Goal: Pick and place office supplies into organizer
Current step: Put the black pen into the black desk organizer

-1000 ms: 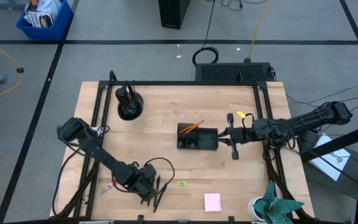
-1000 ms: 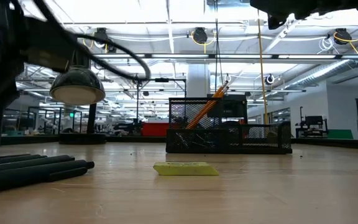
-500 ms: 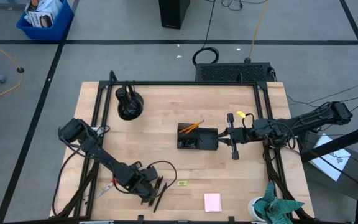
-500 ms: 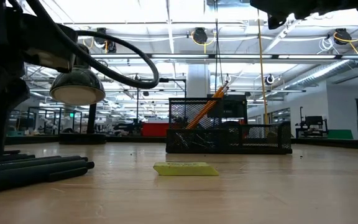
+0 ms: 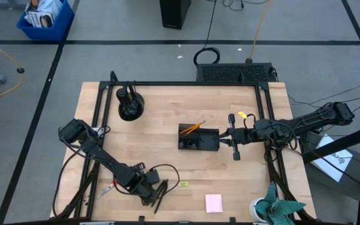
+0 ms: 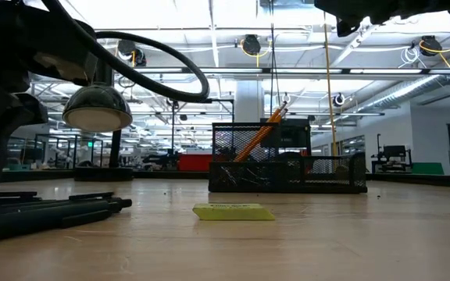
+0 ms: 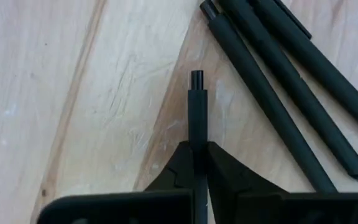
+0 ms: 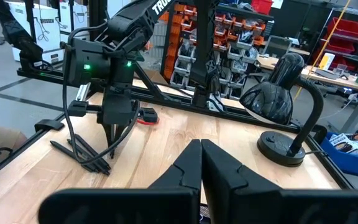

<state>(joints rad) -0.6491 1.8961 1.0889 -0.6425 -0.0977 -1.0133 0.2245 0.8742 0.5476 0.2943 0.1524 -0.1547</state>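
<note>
My left gripper [image 5: 150,189] stands low over the table's near left, shut on one thin black pen [image 7: 196,112]. Other black pens [image 7: 278,81] lie on the wood beside it, seen also as the pens [image 6: 53,211] in the low view. The black organizer [image 5: 197,139] stands mid-table with an orange pencil [image 5: 194,127] leaning in it. A yellow-green tag [image 5: 183,184] and a pink notepad [image 5: 214,202] lie near the front edge. Red-handled scissors [image 5: 108,187] lie left of my left arm. My right gripper [image 8: 201,155] waits shut, just right of the organizer. My left gripper pinches the pen's shaft [image 7: 196,146] between its two fingertips, coming down from above. One end of the pen [image 7: 196,79] sticks out past the fingertips. The pen lies low along the wood; whether it is clear of the table I cannot tell.
A black desk lamp [image 5: 130,104] stands at the far left. A teal cloth [image 5: 279,209] sits at the near right corner. A black frame [image 5: 167,83] runs along the table's edges. Bare wood lies between the pens and the organizer.
My left gripper has shut on one pen from the bundle. That pen's end has shifted a little toward the table's right, and the other pens have shifted a little too.
</note>
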